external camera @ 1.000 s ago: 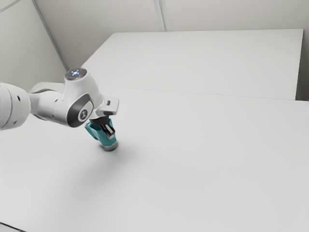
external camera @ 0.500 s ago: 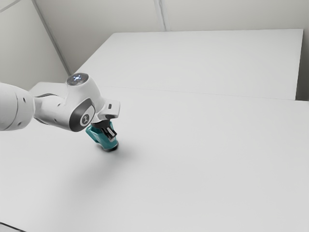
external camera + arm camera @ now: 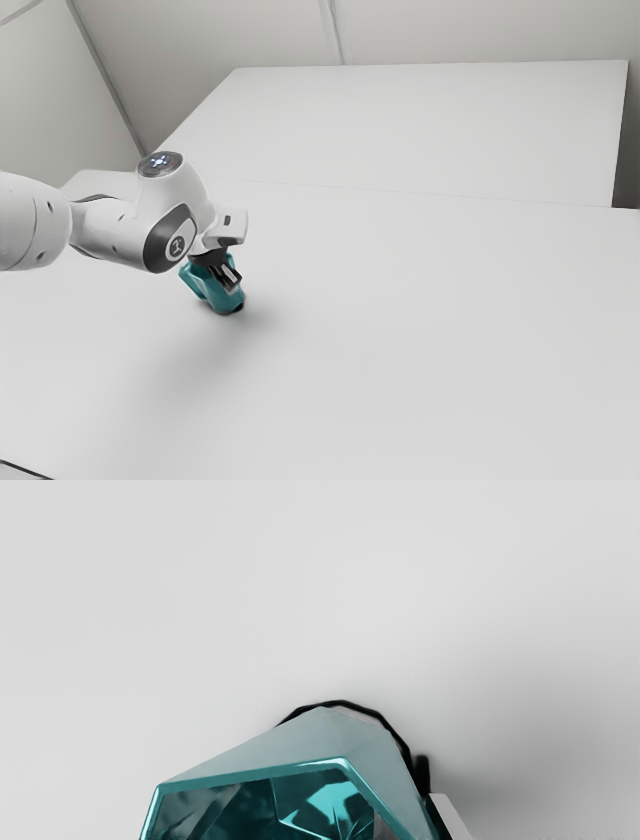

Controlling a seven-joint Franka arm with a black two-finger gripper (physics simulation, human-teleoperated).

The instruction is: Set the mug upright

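The teal faceted mug (image 3: pixel 213 292) is low at the table surface in the exterior view, leaning with its mouth toward the view's upper left and its dark base toward the lower right. My black gripper (image 3: pixel 230 277) is right at the mug's side and overlaps it. From the wrist view, the mug (image 3: pixel 320 740) has its open mouth facing my hand, with the black rim of its base beyond the body. Part of my gripper (image 3: pixel 414 824) lies close against one side wall. Whether it grips that wall is unclear.
A broad white table (image 3: pixel 430 340) extends around the mug. Behind it stands another white surface (image 3: pixel 420 130) with pale walls beyond. A dark edge line (image 3: pixel 25 470) crosses the exterior view's lower left corner.
Over the last second my hand has lowered slightly and shifted toward the exterior view's right. The mug has turned a little, its dark base now showing more at the lower right.
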